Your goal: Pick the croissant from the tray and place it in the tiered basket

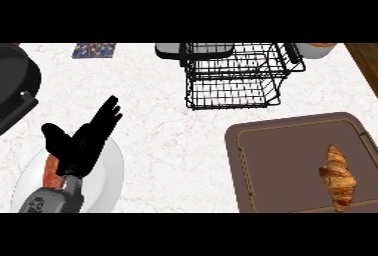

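A golden-brown croissant (339,178) lies lengthwise on the right half of the brown tray (277,160) at the lower right. The black wire tiered basket (235,75) stands at the back of the counter, just beyond the tray. My left hand (77,142) is open at the lower left, fingers straight and pointing up to the right, hovering over a white plate. It holds nothing. My right hand does not show in the head view.
A white plate (107,172) with a reddish sausage-like item (50,171) sits under my left hand. A dark appliance (15,85) fills the left edge. A patterned small item (95,50) and a white container (168,50) lie at the back.
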